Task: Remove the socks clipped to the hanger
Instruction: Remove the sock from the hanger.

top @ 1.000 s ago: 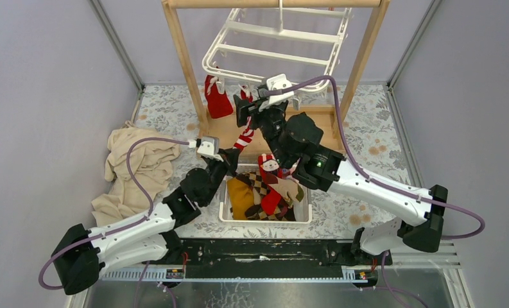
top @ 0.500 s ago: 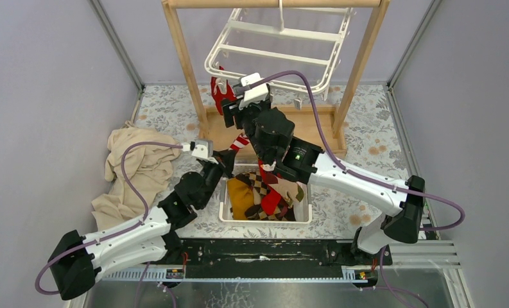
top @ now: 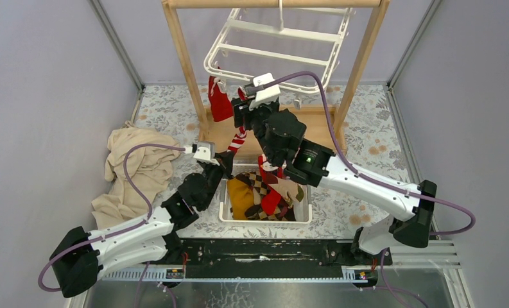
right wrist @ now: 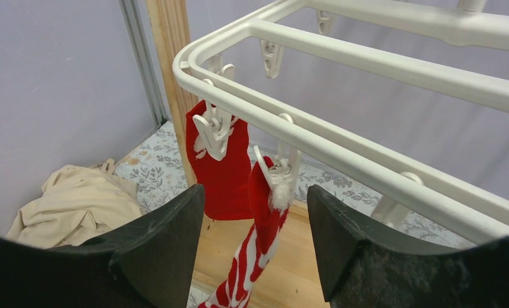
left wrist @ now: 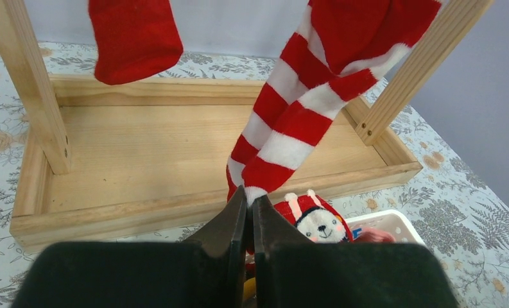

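Left gripper [left wrist: 251, 196], closed on the toe of the red-white striped sock [left wrist: 284, 128], holds it low, apparently to tension it against its clip. Right gripper [right wrist: 255, 192], jaws wide and empty, faces the clip [right wrist: 278, 172] that pins the sock's cuff to the hanger [right wrist: 367, 61], probably to press it open. A plain red sock [right wrist: 223, 176] hangs just beside. Half a second earlier the right gripper stood further left, by the plain red sock; the left gripper's hold is unchanged.
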